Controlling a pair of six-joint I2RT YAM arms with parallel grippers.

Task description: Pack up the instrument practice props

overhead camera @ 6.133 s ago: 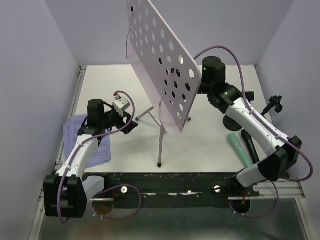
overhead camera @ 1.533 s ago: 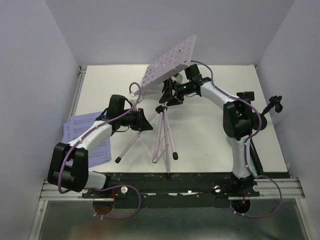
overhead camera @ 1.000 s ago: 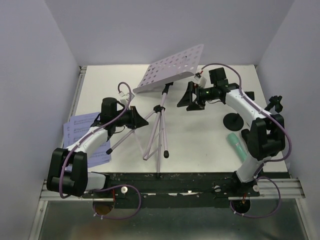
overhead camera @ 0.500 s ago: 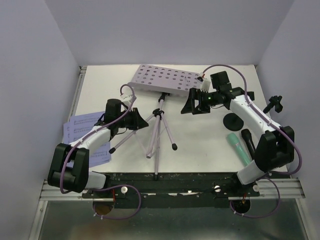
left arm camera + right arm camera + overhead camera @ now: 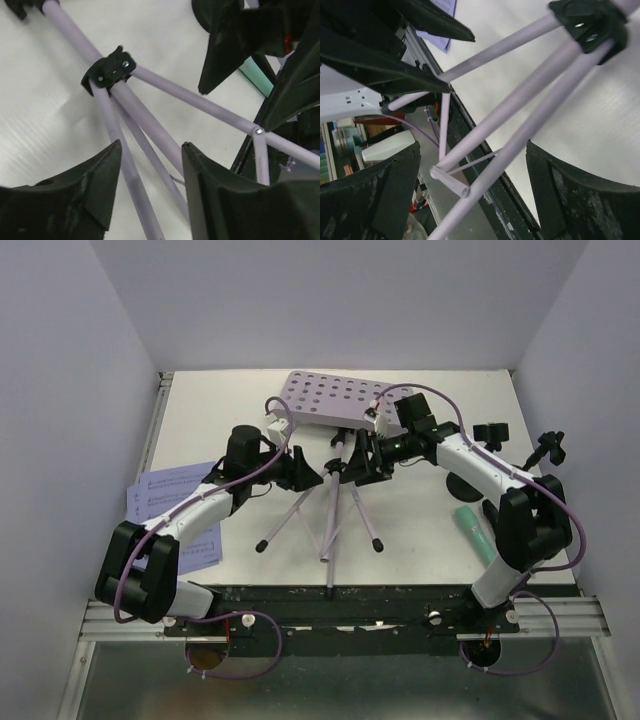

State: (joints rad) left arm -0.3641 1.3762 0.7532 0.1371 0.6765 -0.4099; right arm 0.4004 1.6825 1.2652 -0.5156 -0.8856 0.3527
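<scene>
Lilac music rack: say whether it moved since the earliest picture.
Yes. The music rack tipped from upright to flat, desk toward the table's far edge.

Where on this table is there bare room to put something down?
Bare table lies in the far-left corner, between the edge and the lilac rack. Another patch sits between the tripod legs and the mint-green microphone. The middle is crowded: left gripper and right gripper sit at the legs.

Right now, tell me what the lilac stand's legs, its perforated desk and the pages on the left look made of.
Legs: slim round tubes with a smooth lilac satin coat, probably painted metal. Black joint: moulded plastic, by its look. Perforated desk: thin flat sheet with punched round holes, likely painted metal. Pages: paper, thin and flat with printed staves.
</scene>
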